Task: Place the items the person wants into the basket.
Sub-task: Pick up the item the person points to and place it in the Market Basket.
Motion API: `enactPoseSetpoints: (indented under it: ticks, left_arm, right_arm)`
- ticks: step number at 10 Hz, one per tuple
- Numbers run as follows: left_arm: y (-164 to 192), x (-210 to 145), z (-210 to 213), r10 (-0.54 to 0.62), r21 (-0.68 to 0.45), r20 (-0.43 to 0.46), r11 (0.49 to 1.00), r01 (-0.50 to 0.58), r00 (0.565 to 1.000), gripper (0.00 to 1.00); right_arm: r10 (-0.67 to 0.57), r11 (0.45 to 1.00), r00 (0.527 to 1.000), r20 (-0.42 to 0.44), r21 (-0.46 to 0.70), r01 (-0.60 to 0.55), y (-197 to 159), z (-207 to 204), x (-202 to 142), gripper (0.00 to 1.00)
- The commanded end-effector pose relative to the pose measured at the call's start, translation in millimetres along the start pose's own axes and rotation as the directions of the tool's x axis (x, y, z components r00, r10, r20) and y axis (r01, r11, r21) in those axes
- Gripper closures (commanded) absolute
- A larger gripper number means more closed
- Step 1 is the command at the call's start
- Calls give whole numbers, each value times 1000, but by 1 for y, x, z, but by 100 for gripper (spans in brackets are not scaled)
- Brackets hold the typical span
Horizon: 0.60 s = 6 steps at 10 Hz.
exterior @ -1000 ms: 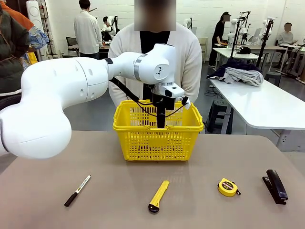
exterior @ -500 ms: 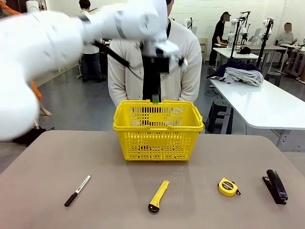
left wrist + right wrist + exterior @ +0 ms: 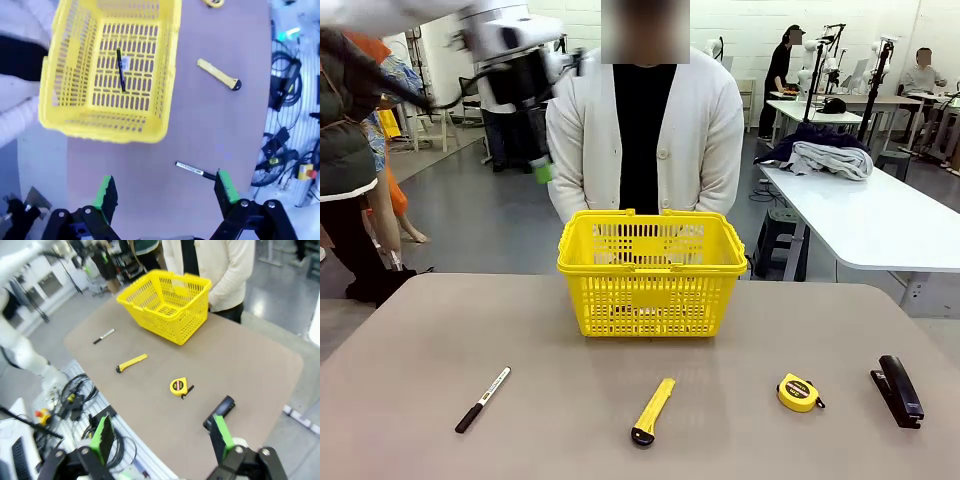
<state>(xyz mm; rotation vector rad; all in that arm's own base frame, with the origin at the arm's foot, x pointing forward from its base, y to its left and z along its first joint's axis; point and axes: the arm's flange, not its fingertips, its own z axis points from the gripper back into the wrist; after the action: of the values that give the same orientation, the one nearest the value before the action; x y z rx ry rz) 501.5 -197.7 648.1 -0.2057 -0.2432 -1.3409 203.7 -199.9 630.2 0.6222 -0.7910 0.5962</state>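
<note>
The black pen [image 3: 120, 70] lies on the floor of the yellow basket [image 3: 650, 300]. The tape measure [image 3: 799, 392] and stapler [image 3: 899, 390] rest on the table [image 3: 740, 340], to my right. My left gripper [image 3: 164, 182] and right gripper [image 3: 161, 427] both gape wide, empty.

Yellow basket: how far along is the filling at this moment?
Done: a slim black pen lies on the floor of the yellow lattice plastic basket. In hand: nothing; the left end effector and right end effector are both open and empty. Left: the round yellow-and-black tape measure and the black stapler lie on the table, outside it.
</note>
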Motion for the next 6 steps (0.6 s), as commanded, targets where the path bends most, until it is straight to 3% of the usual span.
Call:
enactPoseSetpoints:
  ticks: [1,4,6]
  left_arm:
    - [-60,-83,-42,20,39,77,999,-23,997,0]
    - [-36,-104,-42,74,1,24,997,-74,997,0]
    - [-30,-88,-45,75,14,-25,997,-75,997,0]
  right_arm:
    - [14,1000,1000,23,17,-14,0,-1,2,0]
    - [14,1000,1000,23,17,-14,0,-1,2,0]
    - [14,1000,1000,23,17,-14,0,-1,2,0]
